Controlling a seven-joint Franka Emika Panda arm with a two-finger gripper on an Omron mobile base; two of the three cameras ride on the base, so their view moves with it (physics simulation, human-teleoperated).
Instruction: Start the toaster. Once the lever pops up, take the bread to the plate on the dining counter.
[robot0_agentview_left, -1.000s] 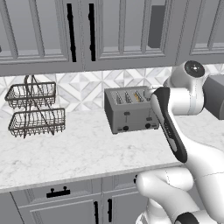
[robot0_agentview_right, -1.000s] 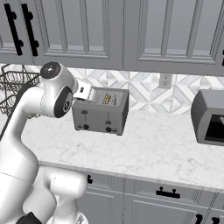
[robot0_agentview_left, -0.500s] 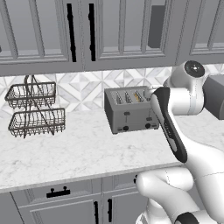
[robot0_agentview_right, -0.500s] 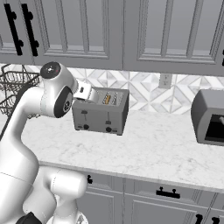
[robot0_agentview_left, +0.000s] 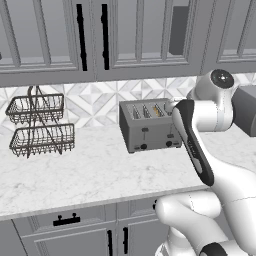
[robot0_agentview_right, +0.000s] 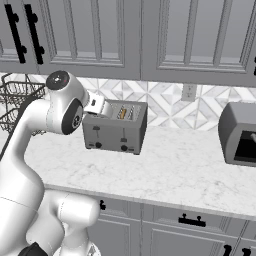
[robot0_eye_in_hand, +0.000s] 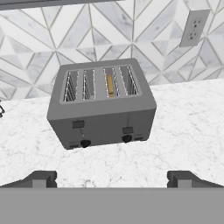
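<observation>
Counter (robot0_eye_in_hand: 183, 127): the marble surface spreads below and ahead of your pincer (robot0_eye_in_hand: 112, 178) and carries everything named here.

Toaster (robot0_eye_in_hand: 103, 103): it stands straight ahead of the pincer and well apart from it, front face toward you, against the tiled wall. You see the same grey box from both base views (robot0_agentview_left: 149, 124) (robot0_agentview_right: 116, 127).

Levers: the left lever (robot0_eye_in_hand: 78, 124) sits high on the front and the right lever (robot0_eye_in_hand: 127, 130) is down, so the toaster looks already started.

Bread (robot0_eye_in_hand: 110, 85): a tan slice stands on edge in the third slot from the left, above the right lever.

Pincer: the jaws stand fully apart and grasp nothing.

Step in hand: the wait for the toaster's lever to pop up. Your next move probably calls for keeping still until the right lever pops up, then taking the bread.
</observation>
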